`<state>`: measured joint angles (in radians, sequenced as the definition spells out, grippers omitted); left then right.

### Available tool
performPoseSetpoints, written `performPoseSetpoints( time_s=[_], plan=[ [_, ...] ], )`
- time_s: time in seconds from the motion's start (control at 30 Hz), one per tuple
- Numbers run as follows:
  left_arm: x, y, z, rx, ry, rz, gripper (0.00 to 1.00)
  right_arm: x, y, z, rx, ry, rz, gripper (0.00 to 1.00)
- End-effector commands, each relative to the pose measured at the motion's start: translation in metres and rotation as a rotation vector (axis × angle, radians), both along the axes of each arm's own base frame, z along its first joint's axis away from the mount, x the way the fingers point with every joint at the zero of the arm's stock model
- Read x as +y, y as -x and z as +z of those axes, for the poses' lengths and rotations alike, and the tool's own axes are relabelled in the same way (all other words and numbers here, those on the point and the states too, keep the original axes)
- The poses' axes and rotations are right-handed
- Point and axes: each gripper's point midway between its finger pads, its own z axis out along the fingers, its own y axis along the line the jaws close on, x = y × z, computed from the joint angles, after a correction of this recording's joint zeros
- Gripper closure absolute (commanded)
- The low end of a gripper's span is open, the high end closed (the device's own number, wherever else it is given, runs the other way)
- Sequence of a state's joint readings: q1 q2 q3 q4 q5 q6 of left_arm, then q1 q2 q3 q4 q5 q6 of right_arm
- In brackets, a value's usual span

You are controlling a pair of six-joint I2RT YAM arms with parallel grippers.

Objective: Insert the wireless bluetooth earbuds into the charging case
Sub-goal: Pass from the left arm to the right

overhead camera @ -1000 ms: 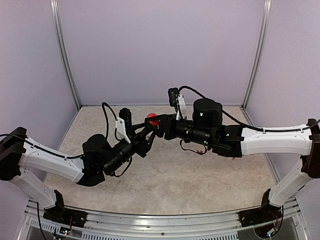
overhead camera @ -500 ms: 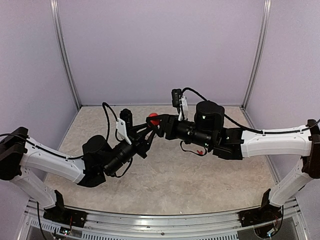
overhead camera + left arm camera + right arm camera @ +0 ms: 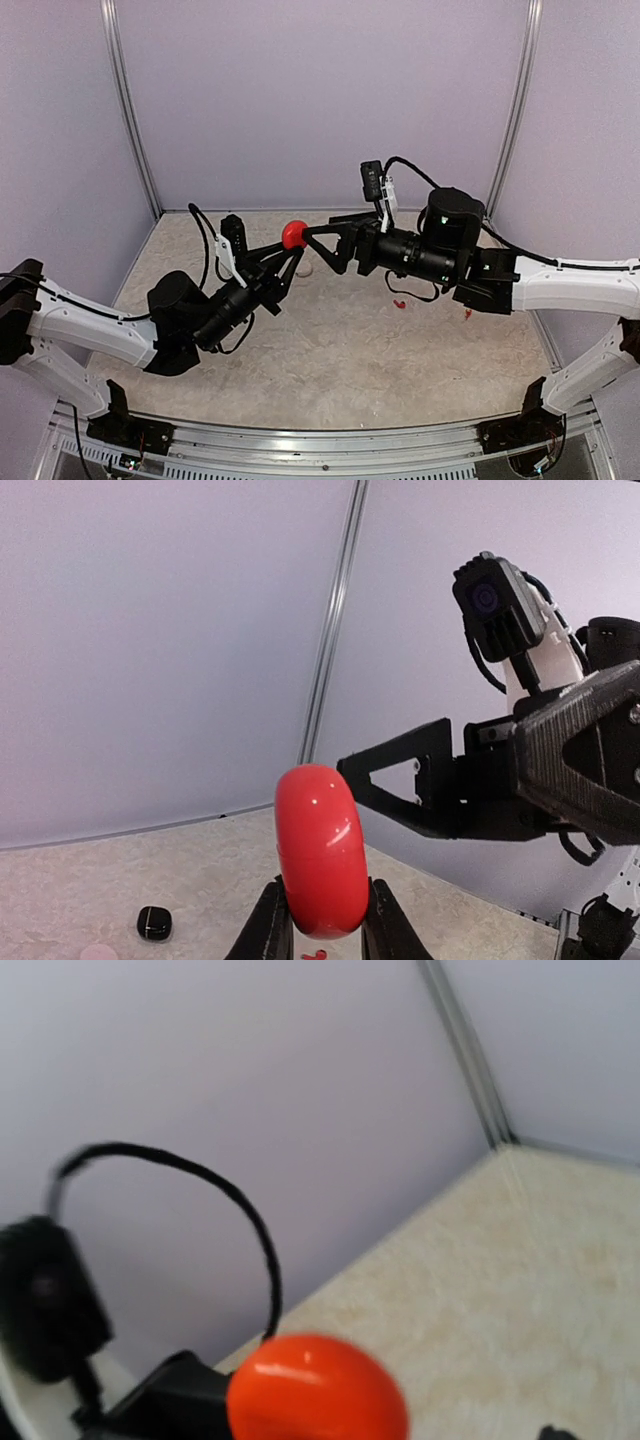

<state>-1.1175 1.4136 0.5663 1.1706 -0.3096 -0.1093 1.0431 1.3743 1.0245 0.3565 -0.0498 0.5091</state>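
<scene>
Left hand (image 3: 285,258) is raised above the counter (image 3: 330,360) and clamps the lower half of a closed red charging case (image 3: 294,234) between its fingers, the case upright and clear of the surface. Right hand (image 3: 318,248) faces it from the opposite side with its fingers spread wide; one fingertip is just beside the case, and contact cannot be confirmed. On the counter under the right arm lies one tiny red earbud (image 3: 400,303), with a second red earbud (image 3: 467,314) further right, both well apart from the case. In the left wrist view a small black case (image 3: 154,922) sits on the counter towards the back wall.
</scene>
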Motion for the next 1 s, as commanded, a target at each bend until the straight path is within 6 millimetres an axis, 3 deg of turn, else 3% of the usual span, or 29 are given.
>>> performPoseSetpoints(
  time_s=[0.0, 0.13, 0.23, 0.4, 0.8, 0.97],
  plan=[
    [0.002, 0.024, 0.018, -0.056, 0.034, -0.147, 0.83, -0.023, 0.015, 0.034, -0.191, 0.017, 0.149, 0.08],
    [0.006, 0.048, 0.029, -0.103, 0.051, -0.307, 0.83, -0.032, 0.027, 0.043, -0.258, 0.071, 0.279, 0.16],
    [0.009, 0.059, 0.037, -0.123, 0.067, -0.388, 0.84, -0.025, 0.049, 0.042, -0.289, 0.11, 0.432, 0.21],
    [0.001, 0.071, 0.043, -0.136, 0.036, -0.477, 0.86, -0.013, 0.065, 0.036, -0.289, 0.145, 0.551, 0.28],
    [-0.01, 0.079, 0.038, -0.122, 0.01, -0.556, 0.87, 0.008, 0.082, 0.02, -0.265, 0.213, 0.66, 0.38],
    [-0.014, 0.08, 0.035, -0.122, -0.006, -0.566, 0.87, 0.011, 0.082, 0.022, -0.262, 0.206, 0.665, 0.46]
  ],
)
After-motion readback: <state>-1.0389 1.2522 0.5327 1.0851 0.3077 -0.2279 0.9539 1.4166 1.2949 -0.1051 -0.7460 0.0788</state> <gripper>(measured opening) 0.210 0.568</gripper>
